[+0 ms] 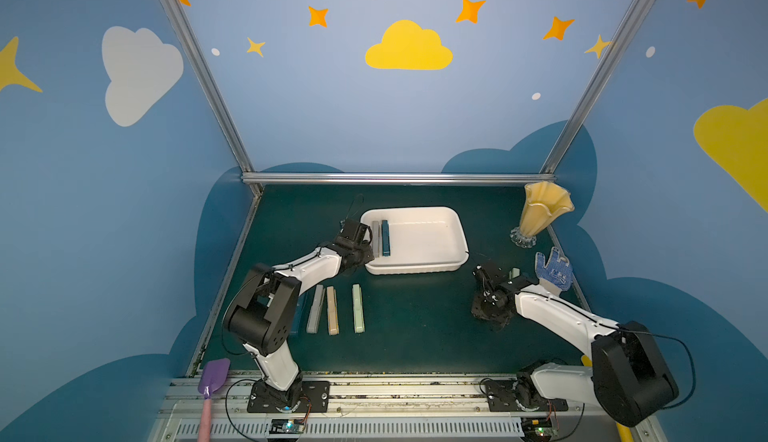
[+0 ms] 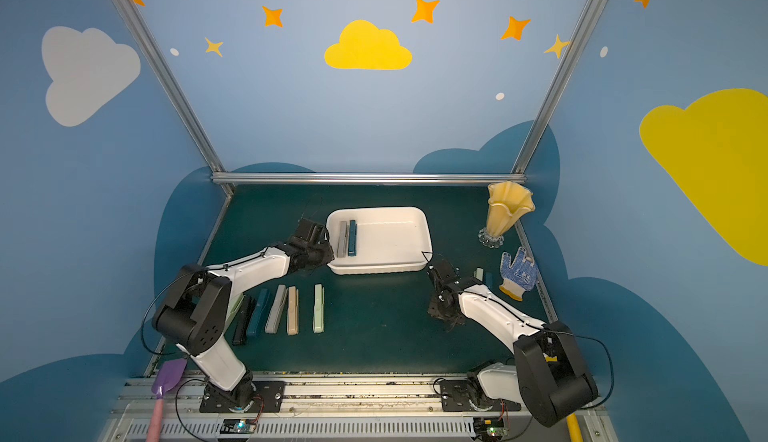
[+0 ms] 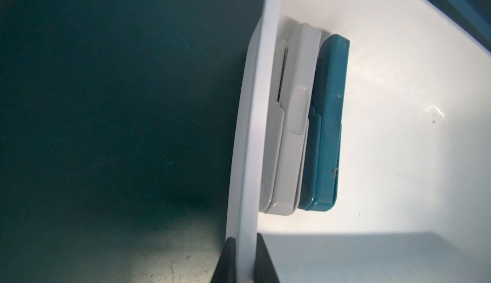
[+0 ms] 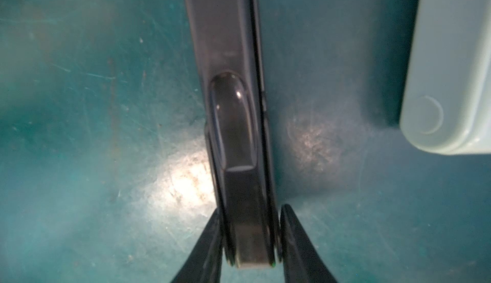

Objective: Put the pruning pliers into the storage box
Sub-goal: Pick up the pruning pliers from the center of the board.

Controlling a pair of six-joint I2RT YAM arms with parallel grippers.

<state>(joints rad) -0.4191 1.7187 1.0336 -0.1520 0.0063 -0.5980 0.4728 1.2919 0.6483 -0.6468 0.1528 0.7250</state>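
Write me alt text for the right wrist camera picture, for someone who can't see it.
A black pruning plier lies on a scuffed teal mat, with the two black fingertips of the right gripper close against either side of its near end. The rounded end of a pale green pruning plier shows at the picture's edge.

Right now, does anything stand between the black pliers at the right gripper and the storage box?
Nothing visible does. The right gripper straddles the black pliers on the mat, and only bare mat separates them from the storage box. Inside, the grey pliers and teal pliers lie by the opposite wall.
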